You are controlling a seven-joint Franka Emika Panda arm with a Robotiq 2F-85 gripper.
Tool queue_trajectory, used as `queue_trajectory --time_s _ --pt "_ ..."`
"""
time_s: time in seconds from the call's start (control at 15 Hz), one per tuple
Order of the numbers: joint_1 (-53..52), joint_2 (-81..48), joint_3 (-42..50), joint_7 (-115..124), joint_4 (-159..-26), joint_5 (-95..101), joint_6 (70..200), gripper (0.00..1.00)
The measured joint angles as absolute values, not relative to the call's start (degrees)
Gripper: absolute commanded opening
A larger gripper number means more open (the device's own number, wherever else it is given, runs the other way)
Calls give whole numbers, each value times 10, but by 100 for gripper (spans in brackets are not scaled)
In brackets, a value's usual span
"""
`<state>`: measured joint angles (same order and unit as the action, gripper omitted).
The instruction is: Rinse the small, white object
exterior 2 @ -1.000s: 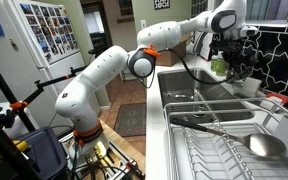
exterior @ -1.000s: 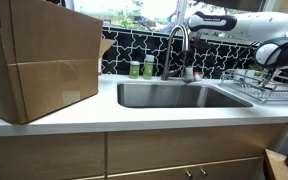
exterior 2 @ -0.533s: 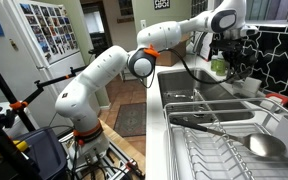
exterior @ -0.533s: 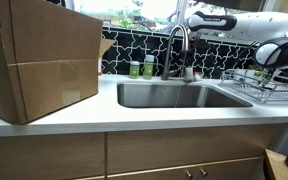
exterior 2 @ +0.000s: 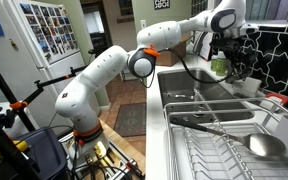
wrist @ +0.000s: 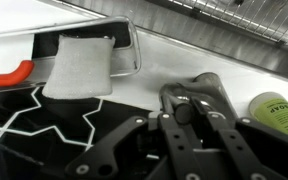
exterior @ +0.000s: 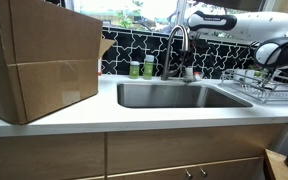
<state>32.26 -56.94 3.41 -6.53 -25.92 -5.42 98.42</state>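
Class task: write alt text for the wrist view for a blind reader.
The dark end effector hangs over a white countertop, with a pale sponge on a metal tray beyond and a green bottle at right.

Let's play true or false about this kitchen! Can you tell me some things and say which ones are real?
1. A big cardboard box stands on the counter. True.
2. The green bottles are down inside the sink. False: they stand on the counter behind the sink, next to the faucet.
3. The robot's claw is reaching over by the box. False: it is close to the faucet, behind the middle of the sink.
4. The robot arm is mostly white. True.
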Motion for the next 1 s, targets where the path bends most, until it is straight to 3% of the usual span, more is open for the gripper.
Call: queue_trajectory --time_s 1.0 --pt "324 -570 27 -46 -260 -55 1005 6"
